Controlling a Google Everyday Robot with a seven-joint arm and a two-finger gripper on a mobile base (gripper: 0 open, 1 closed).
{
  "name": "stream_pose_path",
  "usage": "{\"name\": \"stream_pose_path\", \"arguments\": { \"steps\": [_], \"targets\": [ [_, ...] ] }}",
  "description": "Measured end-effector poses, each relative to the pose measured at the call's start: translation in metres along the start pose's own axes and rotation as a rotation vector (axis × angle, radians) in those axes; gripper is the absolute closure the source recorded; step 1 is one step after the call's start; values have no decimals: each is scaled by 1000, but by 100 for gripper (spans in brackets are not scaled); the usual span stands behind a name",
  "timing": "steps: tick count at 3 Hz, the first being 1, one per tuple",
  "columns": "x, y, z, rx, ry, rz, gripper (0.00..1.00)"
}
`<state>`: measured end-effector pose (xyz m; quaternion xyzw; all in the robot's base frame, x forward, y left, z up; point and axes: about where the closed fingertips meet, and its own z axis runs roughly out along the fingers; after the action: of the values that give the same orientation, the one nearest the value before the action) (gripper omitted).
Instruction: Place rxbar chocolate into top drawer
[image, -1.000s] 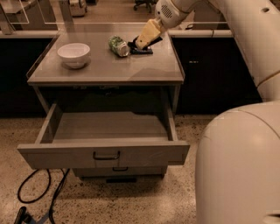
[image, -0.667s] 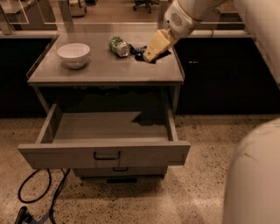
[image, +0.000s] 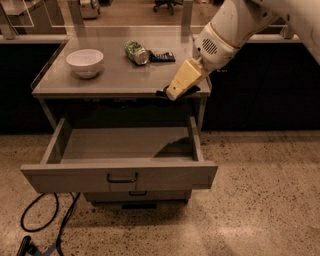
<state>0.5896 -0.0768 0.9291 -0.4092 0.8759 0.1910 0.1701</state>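
Note:
The top drawer (image: 75, 176) is pulled open below the grey table, and its inside looks bare. My gripper (image: 173, 93) hangs over the table's front right edge, above the drawer's back right corner. It is shut on the rxbar chocolate (image: 161, 92), a dark flat bar that sticks out at the fingertips. The cream fingers (image: 182, 79) point down and to the left.
On the table top (image: 115, 80) are a white bowl (image: 85, 62), a tipped green can (image: 135, 52) and a dark flat packet (image: 162, 56). A narrower lower drawer front (image: 135, 195) sits under the open one. Black cables (image: 47, 225) lie on the floor at the left.
My gripper has moved from beside the can at the back of the table to the front right edge, carrying the dark bar with it. The view has not shifted.

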Motion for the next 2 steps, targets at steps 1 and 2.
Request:
{"name": "stream_pose_path", "arguments": {
  "steps": [1, 2],
  "targets": [
    [-2, -6, 1, 1, -14, 4, 100],
    [23, -12, 37, -55, 1, 26, 100]
  ]
}}
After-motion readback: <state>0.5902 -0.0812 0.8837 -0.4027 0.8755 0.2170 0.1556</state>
